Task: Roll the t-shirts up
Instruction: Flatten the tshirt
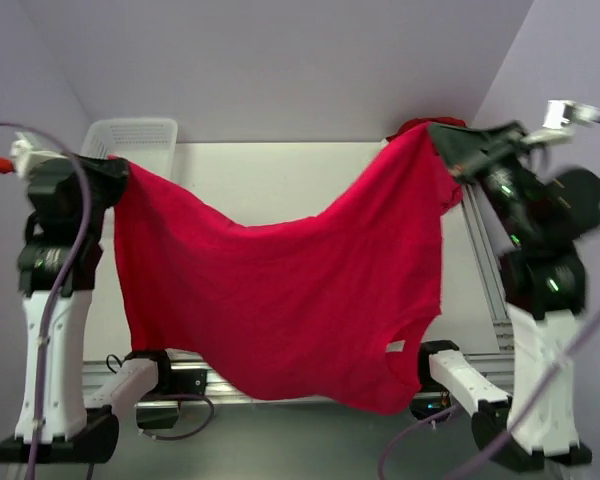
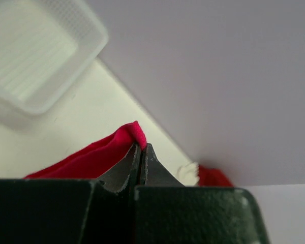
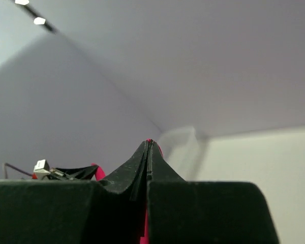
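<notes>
Crimson t-shirt: the crimson t-shirt [image 1: 280,300] hangs in the air over the table [image 1: 280,180], slung like a hammock between the two raised arms.
Top edge: it sags in a deep curve between the two grips, lowest over the middle of the table.
Lower part: the cloth drapes down toward the near edge, and its bottom fold covers a stretch of the metal rail [image 1: 230,385] that runs there.
Collar: the neck opening, with a small white label [image 1: 395,347], sits low, toward the near right corner.
Contact with the table: I cannot tell whether any of the fabric touches the surface, because the shirt hides what lies under it.
Left gripper: the left gripper [image 1: 115,178] is up high over the left edge, clenched on one corner of the shirt. The wrist camera shows the fingers pressed together with a fold of red bulging just past the tips.
Right gripper: the right gripper [image 1: 445,140] is high by the far right corner, clamped on the opposite corner. In its wrist view the fingers meet with only a sliver of red showing at the tips.
Basket: a white mesh basket [image 1: 130,133] stands in the far left corner, just behind the left grip.
Other t-shirts: the other t-shirts [image 2: 211,177] are a small heap in the far right corner. A whitish piece and a red piece show from the left wrist; from above, only a dark red hump peeks over the held shirt.
</notes>
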Controlling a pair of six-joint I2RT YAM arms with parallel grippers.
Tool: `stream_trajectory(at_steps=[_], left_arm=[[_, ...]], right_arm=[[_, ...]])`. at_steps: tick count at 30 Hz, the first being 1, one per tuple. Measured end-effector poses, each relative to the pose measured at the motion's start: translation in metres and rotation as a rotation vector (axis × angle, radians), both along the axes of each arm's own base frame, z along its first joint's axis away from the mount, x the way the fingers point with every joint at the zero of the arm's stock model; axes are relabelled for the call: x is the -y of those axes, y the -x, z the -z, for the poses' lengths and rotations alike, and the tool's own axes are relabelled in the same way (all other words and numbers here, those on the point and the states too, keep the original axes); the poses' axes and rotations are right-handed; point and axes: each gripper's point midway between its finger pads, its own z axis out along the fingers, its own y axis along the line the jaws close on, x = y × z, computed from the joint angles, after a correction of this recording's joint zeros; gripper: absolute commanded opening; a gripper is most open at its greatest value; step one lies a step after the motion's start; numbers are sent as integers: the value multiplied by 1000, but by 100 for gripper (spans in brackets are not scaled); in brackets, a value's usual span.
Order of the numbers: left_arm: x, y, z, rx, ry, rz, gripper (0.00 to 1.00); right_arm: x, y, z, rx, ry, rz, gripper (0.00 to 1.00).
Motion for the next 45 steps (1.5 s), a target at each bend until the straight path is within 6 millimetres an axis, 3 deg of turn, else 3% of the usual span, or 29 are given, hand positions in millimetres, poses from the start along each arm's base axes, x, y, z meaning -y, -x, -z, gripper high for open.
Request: stream_trajectory(at_steps=[2, 5, 8, 10, 13, 17, 22, 25, 27, 29, 30, 32, 33, 34, 37, 40, 43, 45], left_arm=[[3, -28, 47, -109, -2, 12, 0], [7, -54, 115, -246, 0, 28, 0], [10, -69, 170, -342, 2, 42, 0], [11, -82, 197, -385, 3, 50, 0], [15, -116, 228, -426, 3, 64, 0], [22, -173, 265, -482, -4, 88, 0], [34, -266, 292, -498, -16, 120, 0], [38, -309, 305, -484, -25, 131, 0], [40, -328, 315, -487, -24, 140, 0], [42, -341, 321, -490, -16, 157, 1], [43, -349, 321, -489, -13, 165, 24], [44, -358, 319, -481, -13, 185, 49], [44, -361, 315, -472, -9, 195, 85], [42, -362, 311, -471, -14, 200, 99], [36, -364, 296, -446, -24, 208, 100], [29, -358, 278, -436, -46, 212, 99], [28, -344, 249, -421, -71, 234, 100], [32, -326, 228, -411, -85, 255, 99]], right_arm=[[0, -57, 60, -194, -21, 12, 0], [7, -125, 160, -470, -56, 52, 0], [15, -152, 238, -657, -81, 88, 0], [21, -162, 270, -722, -100, 107, 0], [25, -187, 292, -746, -120, 116, 0], [25, -246, 319, -766, -134, 103, 0], [22, -345, 355, -804, -137, 65, 0], [19, -403, 368, -785, -147, 31, 0], [18, -438, 375, -762, -160, 17, 7], [16, -460, 378, -739, -177, 3, 32], [15, -471, 379, -730, -191, -5, 47], [16, -482, 377, -707, -214, -11, 70], [16, -483, 376, -704, -222, -12, 82], [16, -484, 375, -704, -231, -12, 95], [22, -481, 360, -671, -222, -6, 94], [28, -457, 346, -702, -191, 9, 88], [32, -409, 333, -747, -138, 27, 85], [31, -359, 329, -797, -102, 36, 84]])
